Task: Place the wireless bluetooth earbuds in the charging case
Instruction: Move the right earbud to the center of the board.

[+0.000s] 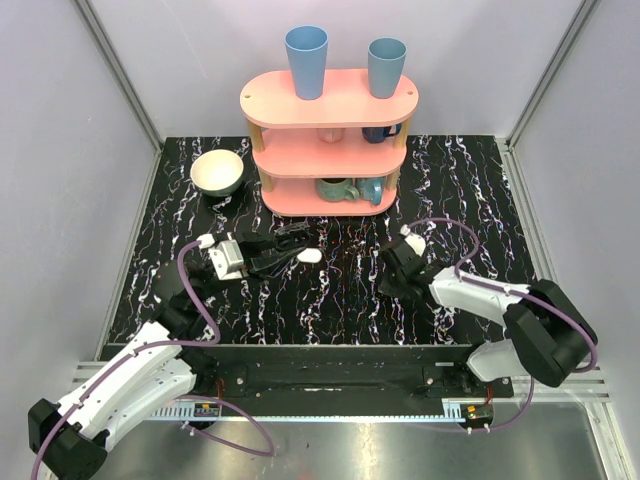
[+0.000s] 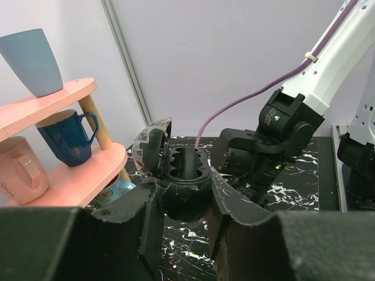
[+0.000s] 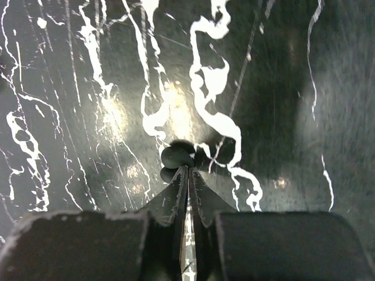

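near the middle of the desk (image 1: 480, 190), a little toward its far edge, the left gripper (image 2: 186, 188) had its fingers closed on the charging case (image 2: 183, 168). the case sat between them with its lid tipped up and its dark ribbed hollow facing out. from above it showed as a dark oblong at the fingertips.

further toward the right edge, the right gripper (image 3: 187, 171) pointed down at the desk. its fingers were pressed together to a hairline, with a small dark two-lobed bit caught at the very tips. i took that for an earbud (image 3: 176, 161), though it looked dark rather than white. the second one i could not find. the two grippers stood near each other but apart.

the hold on the earbud looked slight, so i judged it might twist or drop on the way over. on that surface a dark bud would be hard to spot. a poor line-up could also knock the raised lid or push the case round in its grip.

the desk was black marble with white streaks. a pink shelf (image 1: 330, 145) with blue cups (image 1: 306, 60) stood at the far edge, and a cream bowl (image 1: 217, 172) sat toward the far left corner. plain grey walls closed it all in.
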### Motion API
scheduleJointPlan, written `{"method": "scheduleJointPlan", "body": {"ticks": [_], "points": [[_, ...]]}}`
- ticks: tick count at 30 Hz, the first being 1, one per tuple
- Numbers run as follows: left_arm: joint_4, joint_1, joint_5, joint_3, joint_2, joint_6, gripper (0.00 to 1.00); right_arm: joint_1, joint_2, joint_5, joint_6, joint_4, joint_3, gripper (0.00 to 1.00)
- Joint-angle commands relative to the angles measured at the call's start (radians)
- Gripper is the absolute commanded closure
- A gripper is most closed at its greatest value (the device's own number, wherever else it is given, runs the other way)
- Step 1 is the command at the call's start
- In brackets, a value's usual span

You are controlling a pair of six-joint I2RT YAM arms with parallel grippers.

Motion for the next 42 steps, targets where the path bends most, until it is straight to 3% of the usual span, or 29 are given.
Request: {"method": "scheduleJointPlan", "body": {"ticks": [1,5,9,22,32,42], "points": [[0.058,0.005,0.011,0.042,-0.002,-0.004,0.99,-0.016,0.073,0.045,-0.254,0.007,0.097,0.91],[0.06,0.005,0.014,0.042,-0.001,-0.004,0.99,-0.021,0.182,0.03,-0.385,-0.044,0.201,0.9],[0.04,0.005,0.009,0.048,-0.007,-0.004,0.99,-0.024,0.234,0.007,-0.397,-0.064,0.248,0.86],[0.035,0.003,0.003,0.042,-0.013,0.004,0.99,-0.051,0.219,-0.055,-0.369,-0.012,0.212,0.71],[0.039,0.005,0.006,0.04,-0.011,-0.002,0.98,-0.059,0.203,-0.156,-0.351,0.056,0.169,0.69],[0.039,0.005,0.002,0.037,-0.01,-0.004,0.98,-0.058,0.118,-0.153,-0.337,0.103,0.11,0.68]]}}
